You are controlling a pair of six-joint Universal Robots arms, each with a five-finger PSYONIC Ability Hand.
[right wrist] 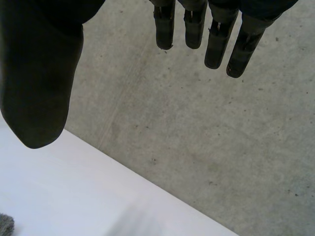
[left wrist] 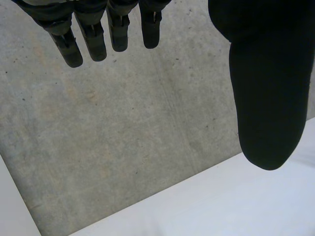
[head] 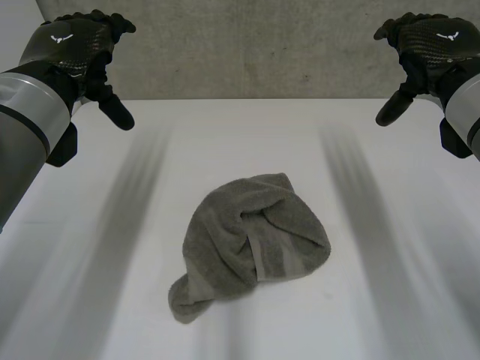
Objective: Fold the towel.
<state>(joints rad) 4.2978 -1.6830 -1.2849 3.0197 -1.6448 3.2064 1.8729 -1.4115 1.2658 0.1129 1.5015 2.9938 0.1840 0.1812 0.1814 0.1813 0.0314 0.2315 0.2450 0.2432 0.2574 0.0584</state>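
A grey towel (head: pixel 251 241) lies crumpled in a heap on the white table (head: pixel 240 135), near the front middle. My left hand (head: pixel 79 49) hangs high at the far left, well away from the towel, with straight fingers (left wrist: pixel 88 37) and nothing in it. At the far right my right hand (head: pixel 431 45) is raised the same way, its fingers (right wrist: pixel 216 42) straight and empty. A small bit of the towel (right wrist: pixel 5 223) shows in the right wrist view, far from the fingers.
A grey concrete wall (head: pixel 255 52) stands behind the table's far edge. Bare white table surface lies all around the towel.
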